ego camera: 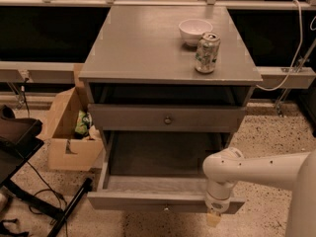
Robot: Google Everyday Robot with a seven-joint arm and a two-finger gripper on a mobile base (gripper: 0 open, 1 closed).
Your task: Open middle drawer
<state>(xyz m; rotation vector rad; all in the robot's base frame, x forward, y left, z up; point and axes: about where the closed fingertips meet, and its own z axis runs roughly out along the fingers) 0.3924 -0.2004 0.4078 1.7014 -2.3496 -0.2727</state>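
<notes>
The middle drawer (148,200) is a grey wooden drawer with a small round knob (165,209) at the centre of its front. It stands pulled far out of the grey cabinet (148,58), and its deep box looks empty. My white arm comes in from the right. The gripper (213,218) hangs at the right part of the drawer's front edge, pointing down, to the right of the knob. The drawer above it (168,118), with its own round knob, is partly open. Anything below the open drawer is hidden by it.
A white bowl (195,31) and a drink can (207,52) stand on the cabinet top at the right. An open cardboard box (74,132) sits on the floor to the left. A dark chair and black cables (29,177) are at the far left.
</notes>
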